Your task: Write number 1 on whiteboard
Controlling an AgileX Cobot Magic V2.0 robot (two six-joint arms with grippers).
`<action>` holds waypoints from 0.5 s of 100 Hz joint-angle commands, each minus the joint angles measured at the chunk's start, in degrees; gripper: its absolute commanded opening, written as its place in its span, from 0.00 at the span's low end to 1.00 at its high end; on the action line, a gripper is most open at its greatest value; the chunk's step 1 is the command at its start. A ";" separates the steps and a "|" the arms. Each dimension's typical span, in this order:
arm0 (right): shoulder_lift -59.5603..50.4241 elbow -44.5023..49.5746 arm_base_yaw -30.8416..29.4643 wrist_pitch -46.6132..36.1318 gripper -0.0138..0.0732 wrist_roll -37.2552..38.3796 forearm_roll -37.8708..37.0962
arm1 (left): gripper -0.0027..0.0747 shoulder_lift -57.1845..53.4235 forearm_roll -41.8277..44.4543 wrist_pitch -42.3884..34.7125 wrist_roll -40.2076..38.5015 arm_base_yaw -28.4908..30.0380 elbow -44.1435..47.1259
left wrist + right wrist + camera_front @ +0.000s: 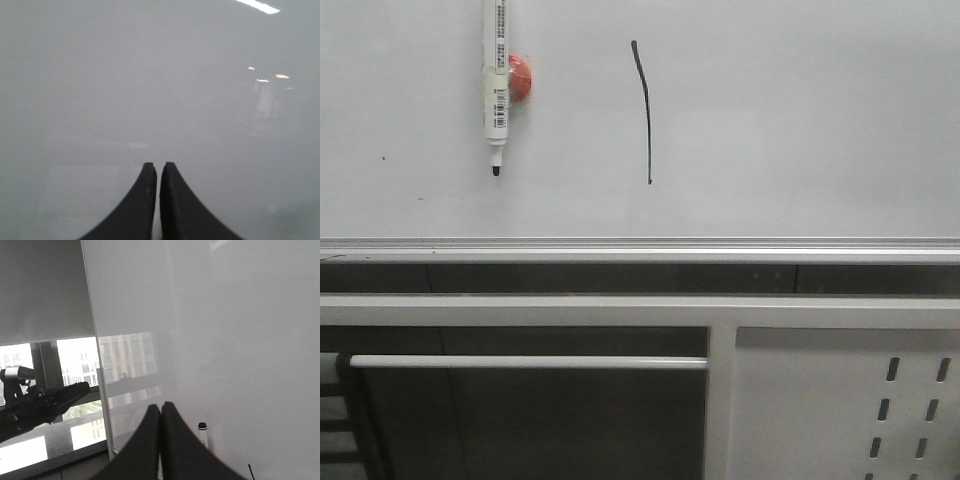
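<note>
Whiteboard (800, 120) | number 1 (645, 110) drawn | left fingers (150, 175) together | right fingers (152, 417) together

Marker pen (496, 85) tip-down beside orange magnet (521, 78); perforated panel (850, 405) below.

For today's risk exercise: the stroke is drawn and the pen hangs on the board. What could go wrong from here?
1. The marker pen hangs uncapped, tip down, beside an orange magnet; its tip may dry out or mark the whiteboard.
2. The number 1 could smear if brushed, should its ink be wet.
3. The left gripper and right gripper are shut, so neither is ready to catch a slipping pen.
</note>
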 commanded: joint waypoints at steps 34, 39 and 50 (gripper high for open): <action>0.26 -1.76 -0.07 -0.97 0.10 -0.52 0.60 | 0.01 -1.90 -7.83 0.10 2.14 -0.40 1.57; 0.26 -1.76 -0.07 -0.97 0.10 -0.52 0.60 | 0.01 -1.90 -7.83 0.10 2.14 -0.40 1.57; 0.26 -1.76 -0.07 -0.97 0.10 -0.52 0.60 | 0.01 -1.90 -7.83 0.10 2.14 -0.40 1.57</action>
